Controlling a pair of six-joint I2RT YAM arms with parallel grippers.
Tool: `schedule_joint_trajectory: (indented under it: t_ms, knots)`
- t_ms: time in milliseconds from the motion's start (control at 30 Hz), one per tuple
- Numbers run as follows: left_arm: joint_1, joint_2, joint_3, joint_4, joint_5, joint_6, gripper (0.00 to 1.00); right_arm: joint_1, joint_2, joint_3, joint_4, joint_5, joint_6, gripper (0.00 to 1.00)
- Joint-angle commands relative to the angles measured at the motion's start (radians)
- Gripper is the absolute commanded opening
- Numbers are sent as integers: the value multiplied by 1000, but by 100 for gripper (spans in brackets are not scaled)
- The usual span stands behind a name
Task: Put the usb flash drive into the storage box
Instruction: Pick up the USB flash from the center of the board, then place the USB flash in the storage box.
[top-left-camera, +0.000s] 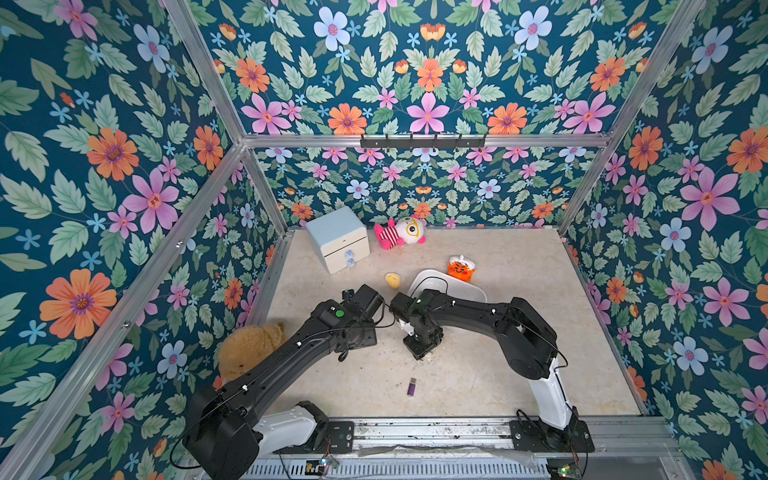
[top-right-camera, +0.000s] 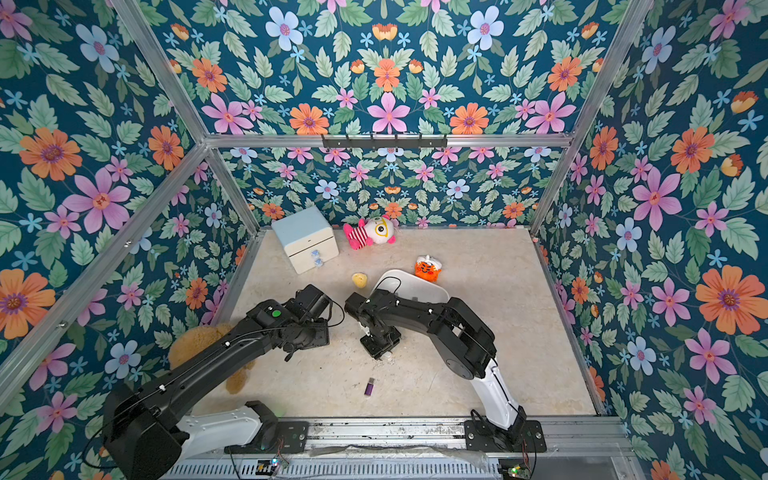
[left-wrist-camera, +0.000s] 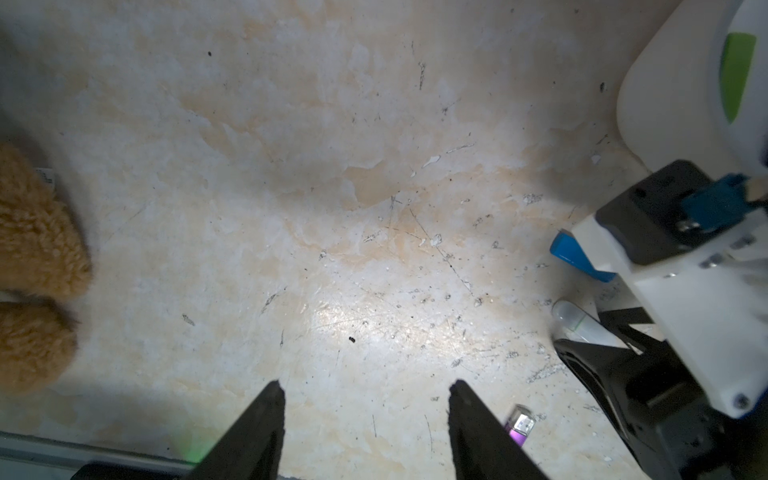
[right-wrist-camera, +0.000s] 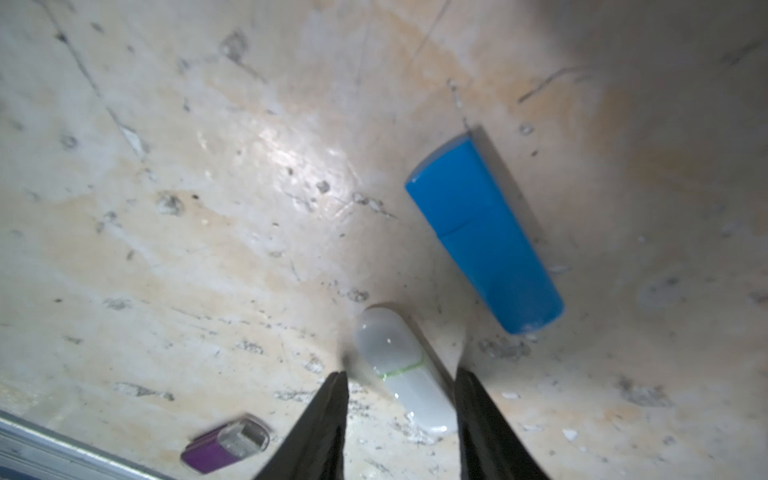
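Left gripper (left-wrist-camera: 366, 384) spread, purple flash drive (left-wrist-camera: 519, 426) beside

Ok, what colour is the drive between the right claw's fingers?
The drive is milky white with a green band, clearest in right wrist view.

Both top views look down; wrist views, close, share the purple drive (left-wrist-camera: 519, 427).

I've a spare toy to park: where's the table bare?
Bare: the table between the tiger toy, the right arm and the right-hand wall. Crowded: around the right gripper, by the white drive, blue drive and storage box.
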Motion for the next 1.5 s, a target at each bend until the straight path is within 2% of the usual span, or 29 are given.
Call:
schedule_joint_trajectory:
  t_ms: [0, 300, 433, 533, 800, 1100, 1267, 1467]
  knots:
    - [1, -5, -5, -2, -11, -2, 66, 7, 8, -4, -26, 1, -1, 43]
    - [1, -20, -27, 7, 20, -2, 66, 8, 12, -7, -33, 13, 13, 28]
    - [-2, -50, -70, 21, 69, -4, 66, 9, 4, -16, -37, 19, 21, 16]
    - [-12, -73, -109, 36, 104, -13, 66, 10, -6, -29, -35, 20, 30, 1]
    - [-89, -67, -142, 85, 138, -50, 65, 7, -94, -41, -23, 47, 103, 0]
    - [-167, -61, -176, 127, 147, -86, 64, -33, -221, 44, -113, 162, 190, 0]
    - [-241, 9, -173, 209, 149, -110, 63, -109, -312, 57, -176, 238, 220, 0]
    - [-318, 165, -130, 293, 183, -94, 62, -232, -470, -38, -194, 274, 234, 0]
